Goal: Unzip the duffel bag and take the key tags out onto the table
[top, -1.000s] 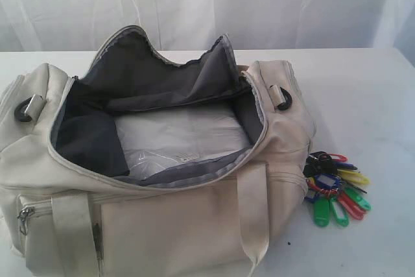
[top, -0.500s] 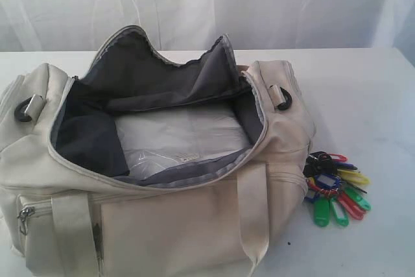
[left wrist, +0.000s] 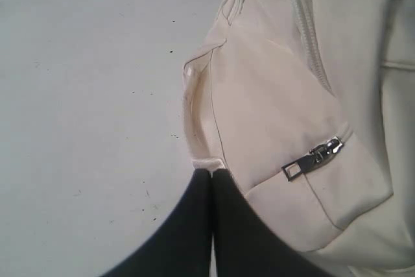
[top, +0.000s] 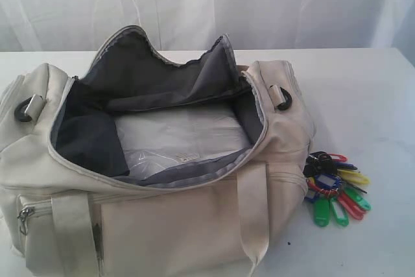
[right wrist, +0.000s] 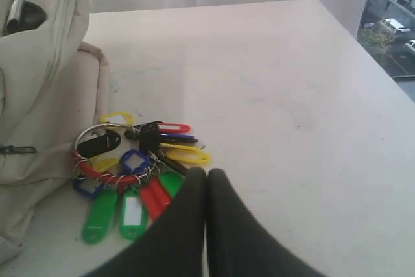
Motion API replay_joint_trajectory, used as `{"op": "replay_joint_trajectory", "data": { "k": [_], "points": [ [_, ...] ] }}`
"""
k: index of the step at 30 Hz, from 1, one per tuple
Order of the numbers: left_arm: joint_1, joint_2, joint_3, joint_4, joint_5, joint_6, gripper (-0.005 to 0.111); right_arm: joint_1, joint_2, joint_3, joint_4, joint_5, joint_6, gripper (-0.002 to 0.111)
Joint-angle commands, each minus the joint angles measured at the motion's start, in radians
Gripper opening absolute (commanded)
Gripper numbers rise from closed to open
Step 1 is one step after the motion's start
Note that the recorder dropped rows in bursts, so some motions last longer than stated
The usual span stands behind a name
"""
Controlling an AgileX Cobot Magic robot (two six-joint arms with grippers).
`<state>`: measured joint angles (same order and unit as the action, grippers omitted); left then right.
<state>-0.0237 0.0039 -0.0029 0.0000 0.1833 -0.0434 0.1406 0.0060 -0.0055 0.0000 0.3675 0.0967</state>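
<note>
Key tags [top: 334, 189] in red, green, yellow and blue lie bunched on the table [top: 369, 95], outside the duffel bag [top: 168, 225] and just beside its end on the right of the exterior view. The bag's main zipper is undone and its mouth gapes, dark grey lining showing around a pale plastic-wrapped packet [top: 175, 137] inside. A black ring [top: 283, 97] sits on the end nearest the tags. The right gripper [right wrist: 206, 174] hangs near the tags, jaws pressed together on nothing. The left gripper [left wrist: 212, 174], likewise clenched and empty, is close to the bag's zipped pocket, near a metal zipper pull [left wrist: 312, 159].
</note>
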Motion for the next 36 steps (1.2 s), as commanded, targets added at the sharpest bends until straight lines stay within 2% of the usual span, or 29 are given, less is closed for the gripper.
{"op": "replay_joint_trajectory", "data": {
  "k": [1, 7, 13, 36],
  "points": [
    [-0.001, -0.004, 0.003, 0.000, -0.004, -0.006, 0.000, 0.003, -0.006, 0.006, 0.000, -0.017, -0.022, 0.000],
    [-0.001, -0.004, 0.003, 0.000, -0.004, -0.006, 0.000, 0.003, -0.006, 0.006, 0.000, -0.027, -0.079, 0.000],
    [-0.023, -0.004, 0.003, 0.000, -0.004, -0.006, 0.000, 0.003, -0.006, 0.006, 0.000, -0.027, -0.078, 0.000],
    [-0.040, -0.004, 0.003, 0.000, -0.004, -0.006, 0.000, 0.003, -0.006, 0.006, 0.000, -0.027, -0.074, 0.000]
  ]
}}
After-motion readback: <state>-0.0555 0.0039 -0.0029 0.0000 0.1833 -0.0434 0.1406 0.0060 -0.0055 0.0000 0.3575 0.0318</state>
